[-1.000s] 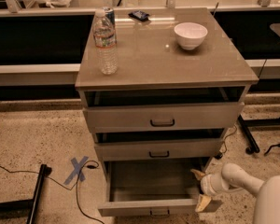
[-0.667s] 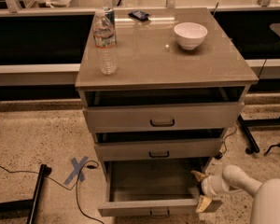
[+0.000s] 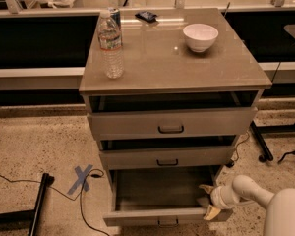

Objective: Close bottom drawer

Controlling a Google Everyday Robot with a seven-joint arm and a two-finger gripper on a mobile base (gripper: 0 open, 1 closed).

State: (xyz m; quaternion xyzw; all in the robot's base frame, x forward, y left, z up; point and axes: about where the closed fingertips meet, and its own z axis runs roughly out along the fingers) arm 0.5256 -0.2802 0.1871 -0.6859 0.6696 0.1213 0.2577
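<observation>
**Barely begun: bottom drawer pulled far out, hand at its right front corner**

Largest first: the cabinet (image 3: 172, 58) faces the camera, and its counter carries a bottle (image 3: 110, 45) and a bowl (image 3: 200, 36). Below it, the top drawer (image 3: 201, 123) and the middle drawer (image 3: 132, 158) each seem to stand out a little, with a dark gap above each front.

The bottom drawer (image 3: 152, 216) sits lowest, near the floor. It is drawn far out toward the camera, so its bare inside shows from above. By my reading, none of the closing is done and the whole slide back in is still to come.

Its front panel runs left to right across the view, and I take that as its long axis. The open side faces up. The front, with its small loop handle (image 3: 168, 223), faces the camera. Travel runs across that axis, so closing would mean a push away from the camera, straight into the cabinet.

The arm (image 3: 250, 188) reaches in from the lower right. The hand (image 3: 212, 203) is at the bottom drawer's right front corner, at or just above the panel's top edge. It is still well open, and I cannot tell whether it grips anything.
</observation>
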